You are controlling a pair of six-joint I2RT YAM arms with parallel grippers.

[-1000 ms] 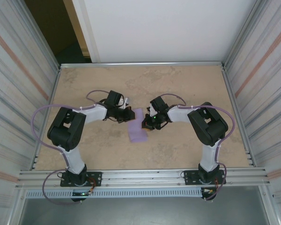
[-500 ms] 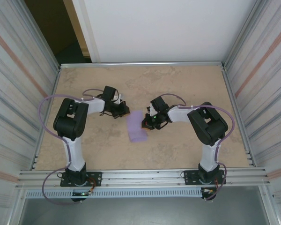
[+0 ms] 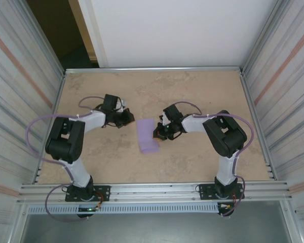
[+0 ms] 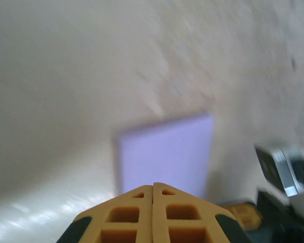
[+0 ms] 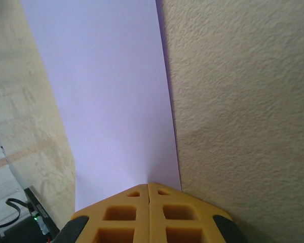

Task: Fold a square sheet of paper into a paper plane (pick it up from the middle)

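Two grippers, one sheet. Left gripper (image 3: 125, 117) hovering just left of sheet, fingers pressing together, gripping nothing. Square sheet of paper (image 3: 147, 135) lying flat mid-table (image 3: 192, 96), showing as rectangle. Right gripper (image 3: 156, 134) fingers closing fully, tip touching sheet's right edge, possibly pressing it down.

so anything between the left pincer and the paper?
Nothing visible. Bare table lies between the left pincer and the near edge of the paper. The right pincer sits at the opposite edge, out of that path.
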